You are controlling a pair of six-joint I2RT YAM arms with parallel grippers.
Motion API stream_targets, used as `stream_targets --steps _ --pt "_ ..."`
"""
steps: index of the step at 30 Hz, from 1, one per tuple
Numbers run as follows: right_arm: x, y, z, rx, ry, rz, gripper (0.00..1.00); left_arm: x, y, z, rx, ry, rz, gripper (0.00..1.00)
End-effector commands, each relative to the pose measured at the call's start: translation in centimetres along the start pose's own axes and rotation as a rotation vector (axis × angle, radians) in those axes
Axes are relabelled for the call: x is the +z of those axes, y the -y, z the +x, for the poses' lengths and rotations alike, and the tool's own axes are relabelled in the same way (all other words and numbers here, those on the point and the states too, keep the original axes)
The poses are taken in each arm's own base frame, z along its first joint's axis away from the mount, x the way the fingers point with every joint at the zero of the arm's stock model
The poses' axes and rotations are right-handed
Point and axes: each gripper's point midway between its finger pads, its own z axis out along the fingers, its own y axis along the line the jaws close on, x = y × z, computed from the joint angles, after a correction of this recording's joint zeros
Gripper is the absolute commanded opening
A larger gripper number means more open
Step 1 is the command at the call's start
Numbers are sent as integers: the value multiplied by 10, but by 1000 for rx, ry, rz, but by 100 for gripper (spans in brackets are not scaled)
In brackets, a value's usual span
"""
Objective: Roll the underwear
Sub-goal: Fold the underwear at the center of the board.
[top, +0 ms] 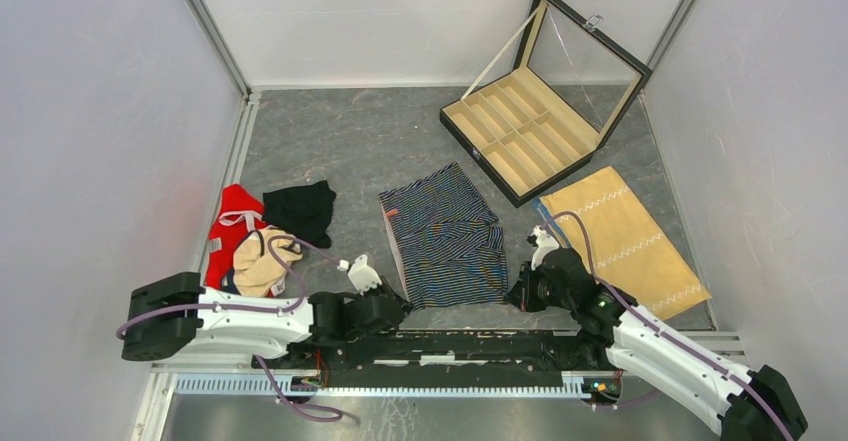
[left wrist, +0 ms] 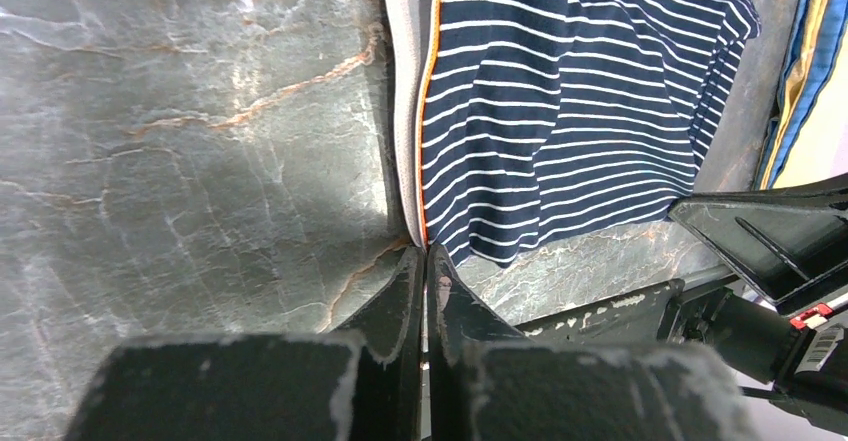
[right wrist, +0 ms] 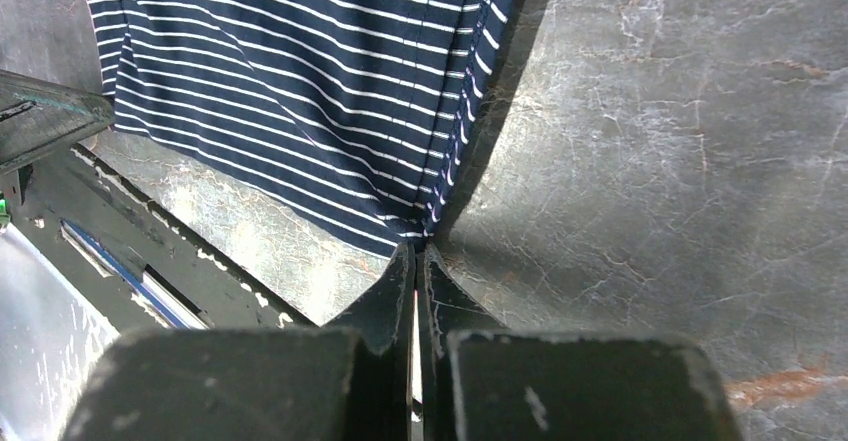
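The navy striped underwear (top: 445, 236) lies flat in the middle of the table, its grey waistband (left wrist: 405, 111) along its left side. My left gripper (left wrist: 426, 251) is shut on the near left corner, where the waistband ends; in the top view that gripper (top: 403, 299) sits low at that corner. On the near right corner, my right gripper (right wrist: 418, 246) is shut, with the striped fabric (right wrist: 300, 91) bunched at its tips; from above it (top: 512, 296) is just right of the hem. The plain black underwear (top: 300, 209) lies crumpled to the left, apart from both grippers.
A pile of red and beige clothes (top: 245, 246) sits at the left beside the black piece. An open compartment box with a glass lid (top: 520, 131) stands at the back right. The tan zigzag-stitched cloth (top: 625, 236) lies at the right. A black rail (top: 450, 346) runs along the near edge.
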Motion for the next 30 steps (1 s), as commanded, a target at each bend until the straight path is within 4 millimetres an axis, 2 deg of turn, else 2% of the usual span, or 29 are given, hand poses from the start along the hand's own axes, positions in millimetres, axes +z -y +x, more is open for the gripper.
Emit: stream_targets --steps 1,9,14,17,20,24,27,30 --pt "-3 -6 -14 -38 54 -18 0 0 -42 -13 83 59 -116 2" --pt "-28 -21 -42 -117 112 -10 0 -24 -21 -22 127 40 -71 2" --pt "-33 -32 -30 -138 33 -67 0 -33 -8 -22 125 9 -14 2" --pt "-38 -40 -31 -137 27 -97 0 -38 -1 -21 127 -6 3 2" --pt "-49 -55 -45 -158 55 -129 0 -44 11 -27 125 7 27 2" --pt "-66 -73 -75 -199 126 -136 0 -57 35 -44 115 60 78 2" --pt "-72 -77 -100 -218 202 -97 0 -66 51 -58 110 114 102 2" --pt "-72 -76 -124 -236 266 -39 0 -68 56 -69 106 164 96 2"
